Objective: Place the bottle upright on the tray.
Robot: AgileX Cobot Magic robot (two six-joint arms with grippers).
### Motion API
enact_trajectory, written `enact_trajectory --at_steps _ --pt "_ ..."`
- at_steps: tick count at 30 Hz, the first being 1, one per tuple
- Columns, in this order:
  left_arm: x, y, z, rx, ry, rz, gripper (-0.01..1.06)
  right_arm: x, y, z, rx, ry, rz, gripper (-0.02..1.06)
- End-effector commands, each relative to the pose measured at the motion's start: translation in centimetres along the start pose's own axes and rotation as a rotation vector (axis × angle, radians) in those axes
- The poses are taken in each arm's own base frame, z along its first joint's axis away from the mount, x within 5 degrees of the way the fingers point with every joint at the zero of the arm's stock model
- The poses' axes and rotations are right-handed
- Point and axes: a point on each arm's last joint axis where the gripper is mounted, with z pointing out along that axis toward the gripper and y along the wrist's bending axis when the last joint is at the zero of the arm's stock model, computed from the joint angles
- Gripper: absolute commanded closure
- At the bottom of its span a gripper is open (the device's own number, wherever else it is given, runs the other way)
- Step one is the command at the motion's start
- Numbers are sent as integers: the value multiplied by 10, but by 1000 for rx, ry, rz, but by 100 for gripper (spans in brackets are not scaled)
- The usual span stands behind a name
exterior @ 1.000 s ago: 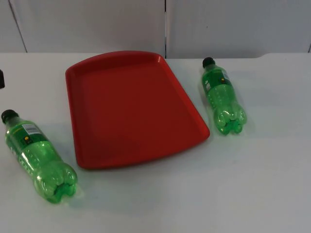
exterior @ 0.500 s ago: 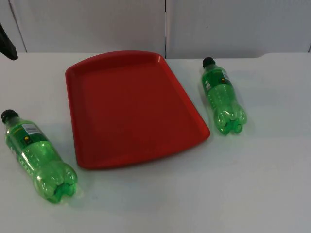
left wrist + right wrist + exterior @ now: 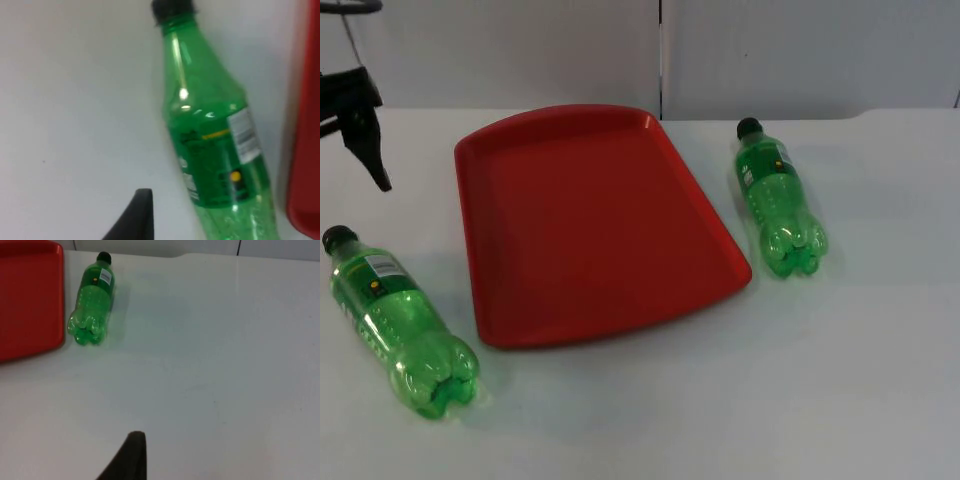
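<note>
Two green plastic bottles with black caps lie on their sides on the white table. The left bottle (image 3: 395, 320) is left of the red tray (image 3: 590, 220), which has nothing on it; the right bottle (image 3: 778, 200) lies just off its right edge. My left gripper (image 3: 372, 160) hangs open at the far left, behind the left bottle's cap and apart from it. The left wrist view looks down on this bottle (image 3: 215, 150) beside the tray's rim (image 3: 305, 150). My right gripper (image 3: 132, 455) waits well away from the right bottle (image 3: 92, 297) and the tray (image 3: 25, 300).
The grey partition wall (image 3: 520, 50) closes the table's far edge right behind the tray. Bare white table top (image 3: 770, 400) stretches in front of the tray and to the right of the right bottle.
My left gripper has come into the top view from the upper left and dropped toward the left bottle's cap end. Bottles and tray have not moved.
</note>
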Motion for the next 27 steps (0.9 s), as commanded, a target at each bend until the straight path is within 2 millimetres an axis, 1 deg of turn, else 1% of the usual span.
enact_trajectory --at_steps 1,3,4,9,11,14,15,16,19,22,27 --pt "-3 0 10 -23 3 -22 0 0 0 0 6 -7 0 -1" --pt "-4 1 20 -30 11 -46 0 0 0 0 6 -7 0 -1" --pt "-4 1 20 -30 11 -46 0 0 0 0 6 -7 0 -1" --pt "-7 0 42 -44 28 -76 0 0 0 0 6 -7 0 -1" --pt "-10 -1 44 -43 27 -78 0 0 0 0 6 -7 0 -1" --pt "-15 -10 51 -51 39 -59 0 0 0 0 6 -7 0 -1" --pt "-15 -10 51 -51 39 -59 0 0 0 0 6 -7 0 -1" --pt "-16 -15 54 -54 37 -48 0 0 0 0 6 -7 0 -1" --pt "-15 -22 61 -111 16 -36 0 0 0 0 6 -7 0 -1" --pt "-14 -22 64 -151 0 -51 0 0 0 0 6 -7 0 -1" --pt "-13 -22 68 -159 10 -76 0 0 0 0 6 -7 0 -1"
